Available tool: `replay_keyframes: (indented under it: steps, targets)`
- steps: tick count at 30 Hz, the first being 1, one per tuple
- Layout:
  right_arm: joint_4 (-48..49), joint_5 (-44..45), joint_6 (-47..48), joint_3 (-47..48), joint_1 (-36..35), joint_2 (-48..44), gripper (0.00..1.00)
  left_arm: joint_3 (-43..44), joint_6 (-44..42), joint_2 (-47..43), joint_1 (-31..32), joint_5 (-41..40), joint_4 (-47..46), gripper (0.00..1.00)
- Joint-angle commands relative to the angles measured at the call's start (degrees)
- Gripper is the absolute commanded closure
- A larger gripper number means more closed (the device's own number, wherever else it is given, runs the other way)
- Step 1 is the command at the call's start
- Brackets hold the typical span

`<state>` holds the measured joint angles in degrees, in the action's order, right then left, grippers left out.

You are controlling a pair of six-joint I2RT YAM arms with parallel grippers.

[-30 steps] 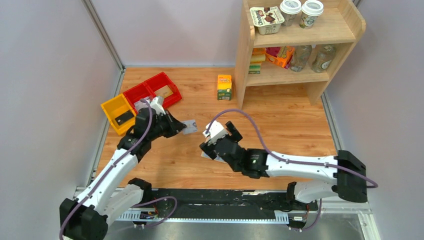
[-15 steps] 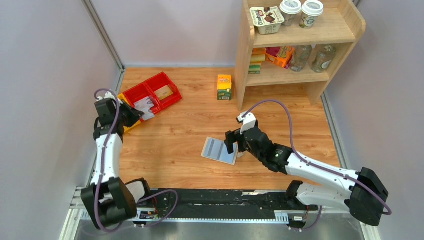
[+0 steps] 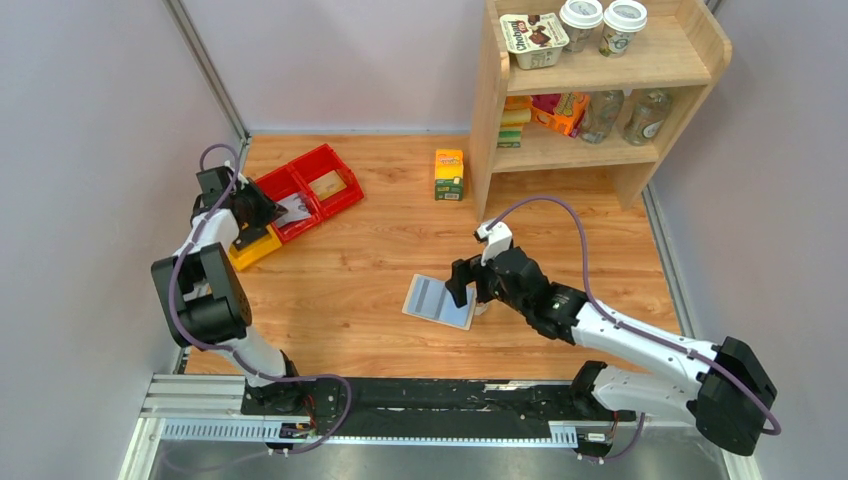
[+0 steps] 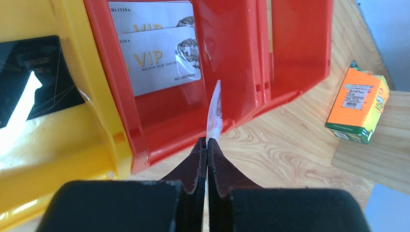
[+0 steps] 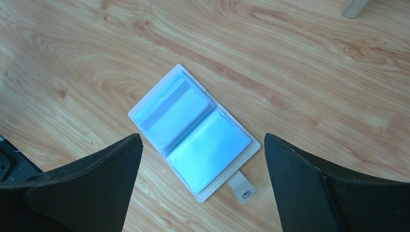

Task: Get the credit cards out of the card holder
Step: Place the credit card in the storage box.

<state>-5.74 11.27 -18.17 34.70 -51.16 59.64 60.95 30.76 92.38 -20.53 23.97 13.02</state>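
Left wrist: my left gripper (image 4: 208,145) pinches one credit card (image 4: 214,108) edge-on over the far-left red bin (image 4: 232,58); likely thin, stiff, slick, best held by its edge. Right gripper (image 5: 201,140) spread wide, holding nothing, above the unfolded card holder (image 5: 193,130).

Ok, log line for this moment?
left pincer: shut on credit card, at red bin | red bin: two VIP cards inside | right pincer: open, above card holder | card holder: spread open on table

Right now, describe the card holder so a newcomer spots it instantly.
From the wooden shelf, look nearer, to the tabletop's middle. The card holder lies flat there, spread open: light blue inside, beige rim, snap tab, unlike the boxy red bins.
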Motion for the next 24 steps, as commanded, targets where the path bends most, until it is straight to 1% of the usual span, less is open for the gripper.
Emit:
replay_keyframes:
  steps: [1, 3, 7, 10, 12, 17, 21, 24]
  targets:
    - [-0.85, -2.30, -0.72, 4.32, 0.71, 2.76, 0.00, 3.65, -0.88, 4.46, -0.38, 2.13, -4.57, 0.96]
    - [-1.64, -2.83, -0.81, 5.55, 0.88, 3.55, 0.00, 4.61, -0.97, 6.22, -0.30, 1.88, -5.54, 0.94]
    - [-3.31, -4.23, -1.34, 7.31, 0.88, 4.61, 0.00, 6.02, 0.00, 9.30, -0.30, 1.79, -6.86, 0.94]
    - [-4.81, -4.50, -1.69, 8.37, 0.88, 4.70, 0.00, 6.73, 0.17, 9.84, -0.38, 0.04, -7.13, 0.95]
    - [-5.60, -4.50, -2.13, 8.54, 0.97, 4.35, 0.00, 7.16, 0.87, 9.67, -0.30, 0.11, -7.57, 0.97]
    - [-7.18, -4.24, -3.18, 8.46, 0.79, 2.42, 0.00, 7.34, 1.58, 8.43, -0.38, -1.20, -8.62, 0.99]
    - [-8.76, -3.88, -3.71, 8.37, 0.88, 1.10, 0.00, 8.22, 2.72, 10.62, -0.03, 0.81, -9.94, 0.99]
    - [-9.82, -3.88, -3.89, 8.37, 0.88, 0.31, 0.00, 8.84, 2.81, 12.64, 0.58, 0.12, -9.85, 0.97]
